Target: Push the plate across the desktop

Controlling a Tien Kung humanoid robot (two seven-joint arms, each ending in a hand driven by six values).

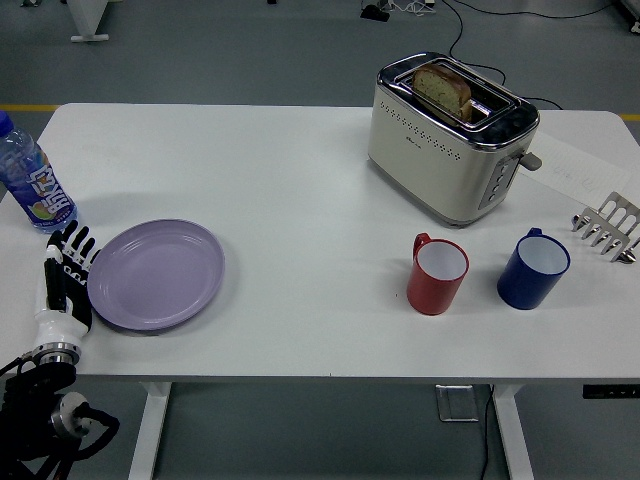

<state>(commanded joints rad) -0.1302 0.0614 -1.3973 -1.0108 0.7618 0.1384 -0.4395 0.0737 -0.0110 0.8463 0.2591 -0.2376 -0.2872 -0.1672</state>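
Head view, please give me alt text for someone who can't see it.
The robot's left hand, fingers extended, rests against the left rim of a purple plate on a white table. Farther right stand a red mug, a blue mug and a toaster holding bread.

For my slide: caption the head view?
Left robot hand open against the purple plate's left rim, ready to push.

White table (300,200), plate (156,275), bottle (30,180), toaster (445,140) (bread inside), two mugs (437,274)
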